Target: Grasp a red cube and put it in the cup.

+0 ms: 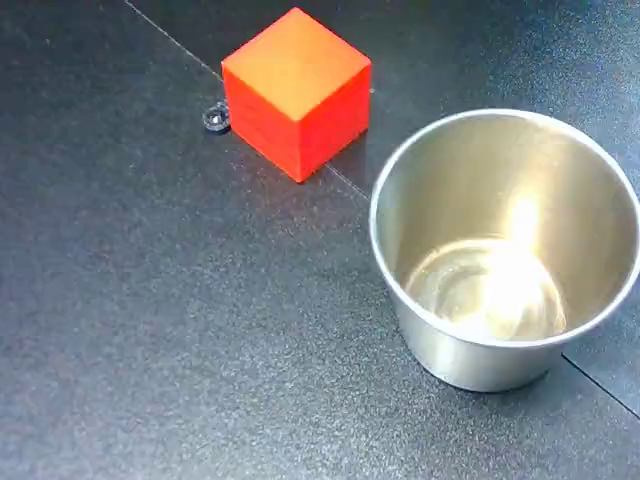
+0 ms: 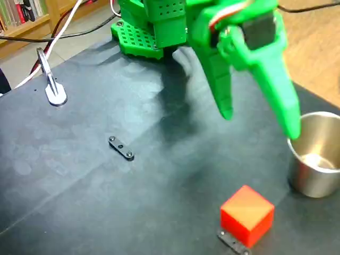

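Observation:
The red cube (image 1: 297, 90) rests on the dark table, up and to the left of the cup (image 1: 505, 245) in a fixed view; the cup stands upright with nothing inside it. In the other fixed view the cube (image 2: 247, 215) sits near the front edge, with the cup (image 2: 316, 159) to its right and slightly further back. My green gripper (image 2: 260, 123) hangs open above the table, behind the cube. One fingertip (image 2: 294, 133) reaches down by the cup's left rim, the other (image 2: 226, 111) is well to the left. Nothing is between the fingers.
A small black bar with holes (image 2: 121, 147) lies left of centre. Another black piece (image 2: 234, 243) pokes out from under the cube; its ring end (image 1: 215, 118) shows beside the cube. A white-footed metal clip (image 2: 53, 90) and cables are at the back left, near the arm's base (image 2: 141, 34).

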Available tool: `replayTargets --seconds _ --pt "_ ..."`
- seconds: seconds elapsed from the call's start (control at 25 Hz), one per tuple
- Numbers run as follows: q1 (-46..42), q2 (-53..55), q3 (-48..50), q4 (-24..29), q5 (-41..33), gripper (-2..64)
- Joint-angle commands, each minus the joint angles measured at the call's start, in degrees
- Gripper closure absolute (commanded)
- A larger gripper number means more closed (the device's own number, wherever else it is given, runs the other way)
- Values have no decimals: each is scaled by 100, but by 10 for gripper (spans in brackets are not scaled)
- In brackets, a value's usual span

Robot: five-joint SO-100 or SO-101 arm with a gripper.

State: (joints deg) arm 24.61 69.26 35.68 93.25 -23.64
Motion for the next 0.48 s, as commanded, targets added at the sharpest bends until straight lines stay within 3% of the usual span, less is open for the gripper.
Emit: replayTargets --seconds 0.0,0.2,0.44 --pt "35 -123 -580 448 88 226" --pt "26 -1081 -1828 571 888 227" --pt "26 -1854 -1986 571 879 227"
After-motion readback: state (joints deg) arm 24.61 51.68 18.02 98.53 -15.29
